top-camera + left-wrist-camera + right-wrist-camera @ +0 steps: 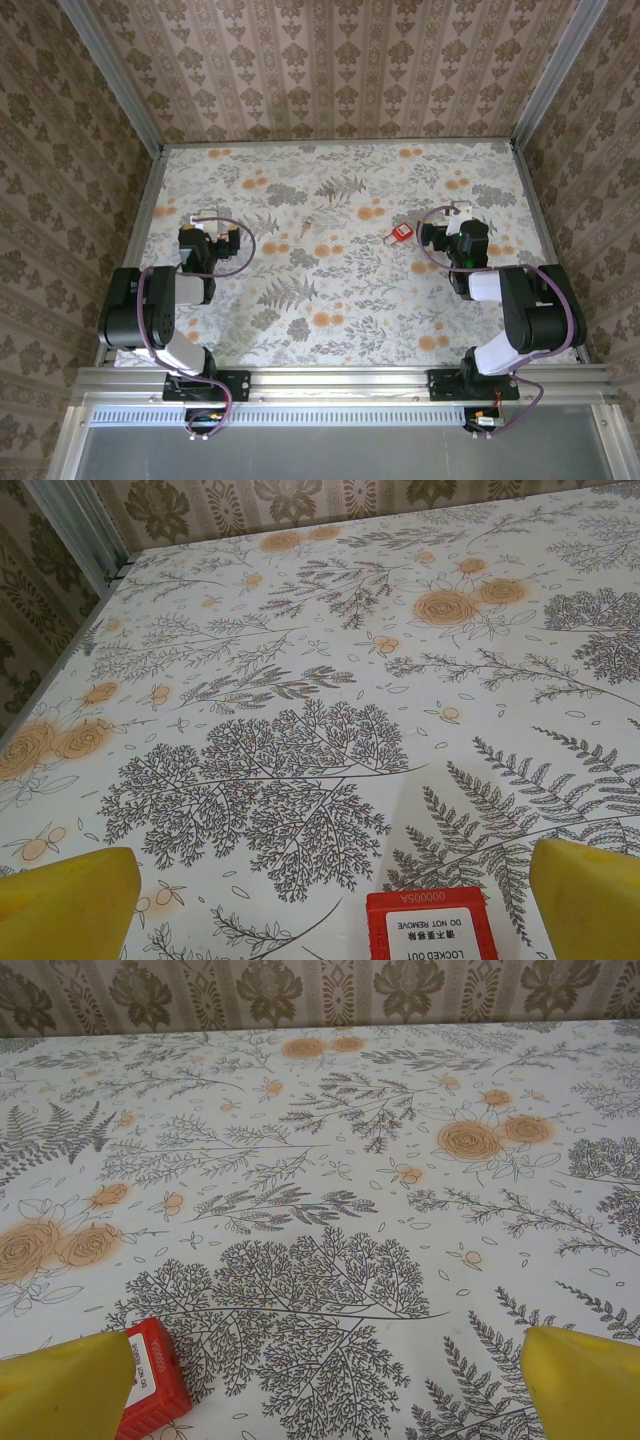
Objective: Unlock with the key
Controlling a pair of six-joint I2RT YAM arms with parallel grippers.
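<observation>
- Padlock (400, 234): red, lying flat on the floral tabletop (330, 300), right of centre and nearer the far edge than the near one. It is just beside the right gripper (440, 232) but apart from it.
- Right gripper, wrist view (320, 1380): jaws spread wide with nothing between them. The padlock's red body (150, 1380) sits close against one yellow finger.
- Left gripper (325, 900): likewise spread and empty. A labelled red lock body (425, 925) lies on the tabletop between its fingers; whether this is the same padlock cannot be told.
- Key (315, 222): probably the small pale object near the middle of the tabletop, too small to confirm.
- Handling (judgement): the padlock looks rigid, compact, smooth-sided and fairly light, so take it across the flat body and leave the keyway free. The key is thin, lies flat and is likely to slip, so pinch its head.
</observation>
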